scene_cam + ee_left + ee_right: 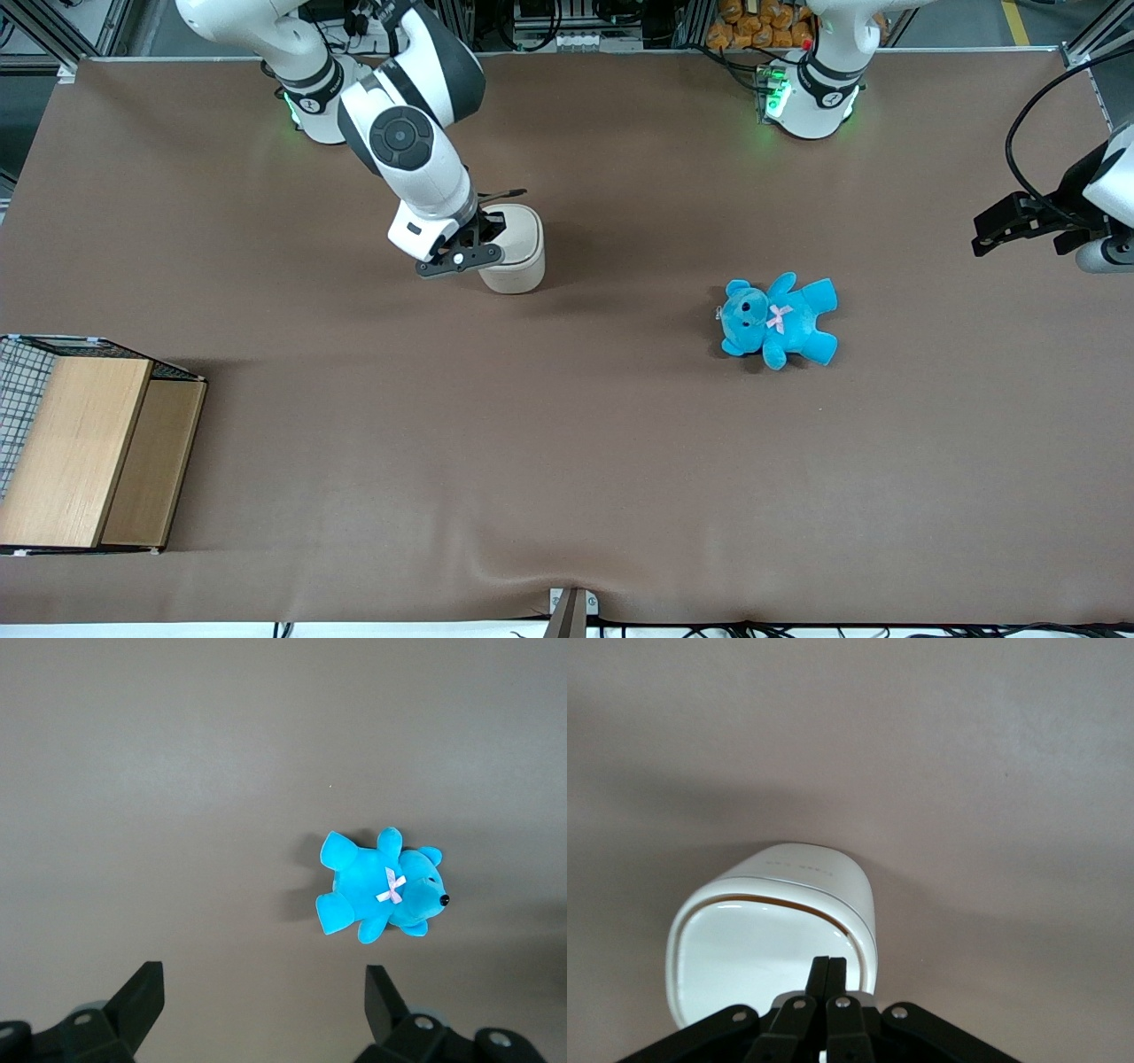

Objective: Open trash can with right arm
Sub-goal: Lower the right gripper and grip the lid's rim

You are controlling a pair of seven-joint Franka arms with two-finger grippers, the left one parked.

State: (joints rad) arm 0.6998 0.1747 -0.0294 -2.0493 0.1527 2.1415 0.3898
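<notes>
The cream-white trash can [521, 252] stands upright on the brown table, farther from the front camera than the table's middle, toward the working arm's end. Its flip lid [757, 957] lies down on the body, with a thin dark seam round it. My right gripper [481, 234] is at the top of the can, on the side toward the working arm's end. In the right wrist view the gripper [829, 962] has its two black fingers pressed together with nothing between them, the tips over the lid near its edge. I cannot tell whether they touch it.
A blue teddy [780, 321] lies on the table toward the parked arm's end and also shows in the left wrist view [381, 886]. A wooden box [80, 452] with a wire basket [18, 390] beside it sits at the working arm's end, near the front edge.
</notes>
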